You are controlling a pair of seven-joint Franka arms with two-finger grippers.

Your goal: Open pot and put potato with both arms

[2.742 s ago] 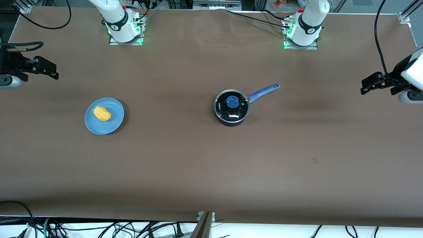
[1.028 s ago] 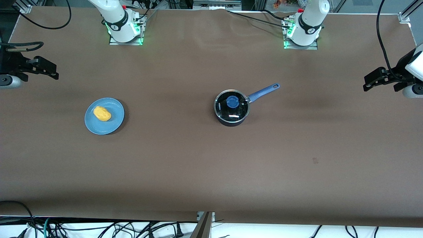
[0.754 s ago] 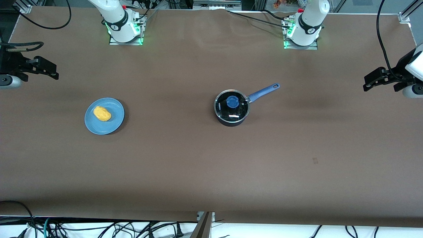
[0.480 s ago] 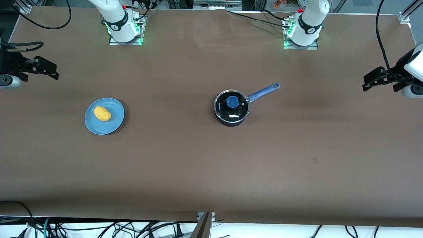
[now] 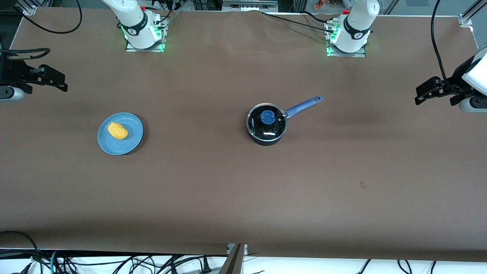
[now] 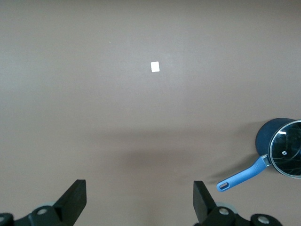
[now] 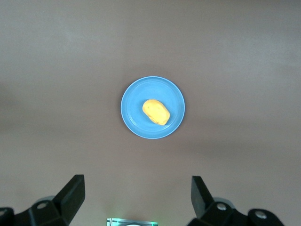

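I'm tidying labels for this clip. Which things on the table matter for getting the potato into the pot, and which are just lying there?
Belong to the job:
- pot, lid on
- potato
- blue plate under the potato
- left gripper and right gripper, both open, up at the table's ends

Just lying about:
- small pale tag on the table

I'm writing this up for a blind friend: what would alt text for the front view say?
A black pot with its glass lid on sits mid-table, its blue handle pointing toward the left arm's end. A yellow potato lies on a blue plate toward the right arm's end. The open left gripper and open right gripper hover at the table's ends, holding nothing.
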